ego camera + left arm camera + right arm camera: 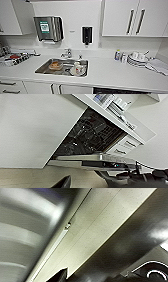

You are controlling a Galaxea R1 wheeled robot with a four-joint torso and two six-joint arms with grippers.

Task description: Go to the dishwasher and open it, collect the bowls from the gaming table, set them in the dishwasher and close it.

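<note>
Dishwasher (92,136) is standing open in the left wrist view, its dark interior with racks showing under the white countertop (117,117) and its door (100,160) hanging dropped to about level. A dark tip of the left pincer (62,183) is poking in at the edge of that view, below and apart from the door, touching nothing; whether its fingers are apart or together I cannot tell. In the head view a dark strip of the dishwasher's opening (120,91) is showing at the bottom edge, under the counter and to the right of the sink (62,67).

The sink is holding dirty dishes (a brownish bowl-like thing and some white crockery, too blurred to sort out). A tap (67,53) is standing behind it. On the wall above, a steel paper towel dispenser (48,28) and a black soap dispenser (87,35) are hanging. A stack of plates with cups (137,59) is sitting on the counter to the right, with small bottles (120,56) just beside it.

In the right wrist view the right pincer (58,276) is showing as a dark tip close against a brushed metal surface (27,238) and a pale speckled panel (100,230); its fingers' state I cannot tell either.
</note>
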